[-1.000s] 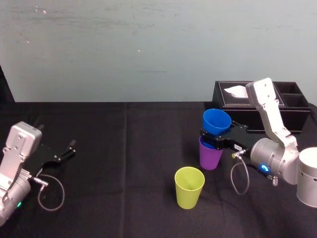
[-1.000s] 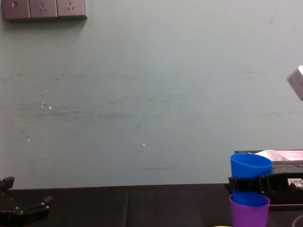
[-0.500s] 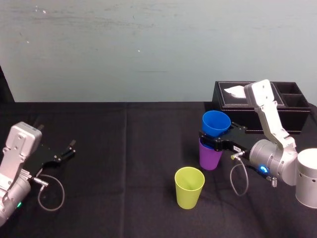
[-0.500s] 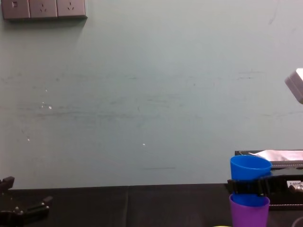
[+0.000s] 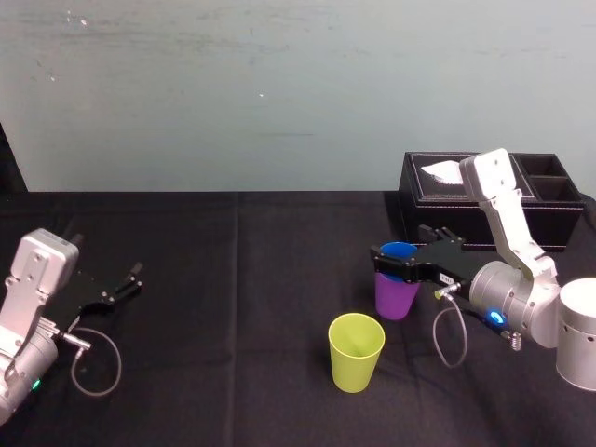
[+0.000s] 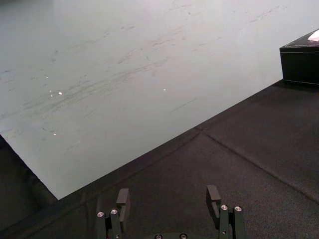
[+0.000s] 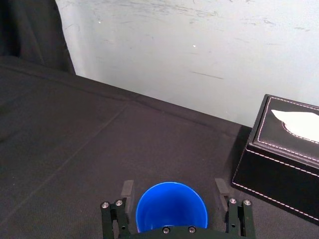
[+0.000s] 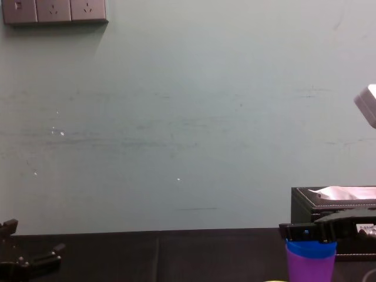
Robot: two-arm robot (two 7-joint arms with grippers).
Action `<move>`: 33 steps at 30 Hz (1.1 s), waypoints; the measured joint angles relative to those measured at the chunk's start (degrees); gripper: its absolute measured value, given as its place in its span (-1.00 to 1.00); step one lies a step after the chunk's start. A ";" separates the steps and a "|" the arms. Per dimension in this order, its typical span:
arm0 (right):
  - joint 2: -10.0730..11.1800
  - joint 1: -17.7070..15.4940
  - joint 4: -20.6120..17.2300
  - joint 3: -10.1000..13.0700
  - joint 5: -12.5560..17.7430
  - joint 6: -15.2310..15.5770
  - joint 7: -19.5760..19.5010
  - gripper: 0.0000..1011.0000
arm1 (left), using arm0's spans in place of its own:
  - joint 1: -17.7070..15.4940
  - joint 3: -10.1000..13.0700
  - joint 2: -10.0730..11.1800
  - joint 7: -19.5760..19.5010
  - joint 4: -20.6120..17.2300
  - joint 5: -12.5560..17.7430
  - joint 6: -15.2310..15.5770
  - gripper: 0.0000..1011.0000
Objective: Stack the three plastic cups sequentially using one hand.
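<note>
Right pincer [image 7: 173,187] spread astride blue cup [image 7: 172,208] — nested in purple cup [image 5: 396,296]; yellow-green cup [image 5: 355,358] empty; left pincer [image 6: 167,195] spread.

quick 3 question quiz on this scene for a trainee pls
1. True or false: the blue cup sits nested in the purple cup.
2. Which cup stands alone? A purple, B yellow-green cup, C blue.
3. Fill in: the right gripper has its jaws ___ either side of the blue cup, while the left gripper lies parked far left.
Key: 1 true; 2 B; 3 open.
</note>
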 joint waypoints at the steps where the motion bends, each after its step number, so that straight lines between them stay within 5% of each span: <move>1: 0.00 0.00 0.00 0.00 0.01 0.00 0.00 0.98 | 0.00 0.00 0.00 0.00 0.00 0.00 0.00 0.98; 16: 0.83 -3.02 -5.88 1.51 -1.95 -2.38 -1.60 0.98 | 0.00 0.00 0.00 0.00 0.00 0.00 0.00 0.98; 22: 3.57 -7.80 -12.09 3.20 -1.10 -0.66 -0.51 0.98 | 0.00 0.00 0.00 0.00 0.00 0.00 0.00 0.98; 33: 9.56 -19.79 -23.64 8.00 4.86 3.45 2.43 0.98 | 0.00 0.00 0.00 0.00 0.00 0.00 0.00 0.98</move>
